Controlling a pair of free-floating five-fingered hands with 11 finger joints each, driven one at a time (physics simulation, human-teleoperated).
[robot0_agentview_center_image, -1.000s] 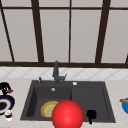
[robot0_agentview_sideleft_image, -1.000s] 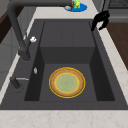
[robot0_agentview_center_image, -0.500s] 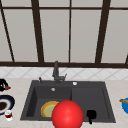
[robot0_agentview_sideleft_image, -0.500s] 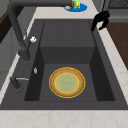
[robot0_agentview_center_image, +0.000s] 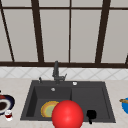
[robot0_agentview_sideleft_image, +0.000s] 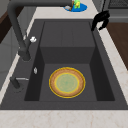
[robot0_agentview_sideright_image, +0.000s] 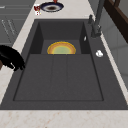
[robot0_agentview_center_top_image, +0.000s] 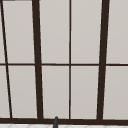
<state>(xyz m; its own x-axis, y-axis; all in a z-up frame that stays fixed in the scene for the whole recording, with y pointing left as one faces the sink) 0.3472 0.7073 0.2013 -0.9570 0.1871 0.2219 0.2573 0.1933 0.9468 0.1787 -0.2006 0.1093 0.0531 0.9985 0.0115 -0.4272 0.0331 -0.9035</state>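
Right hand (robot0_agentview_center_image: 91, 115) is hovering over the sink's (robot0_agentview_center_image: 107, 100) front right rim, fingers curled, holding nothing. Yellow plate (robot0_agentview_sideleft_image: 67, 82) is lying in the left basin, well apart.

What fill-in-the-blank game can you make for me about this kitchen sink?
1. The yellow plate lies inside the ___.
2. The big ball in the front view is ___.
3. In the front view, the blue dish sits to the ___ of the sink.
4. The hand by the sink's front edge is coloured ___.

Missing words: sink; red; right; black.
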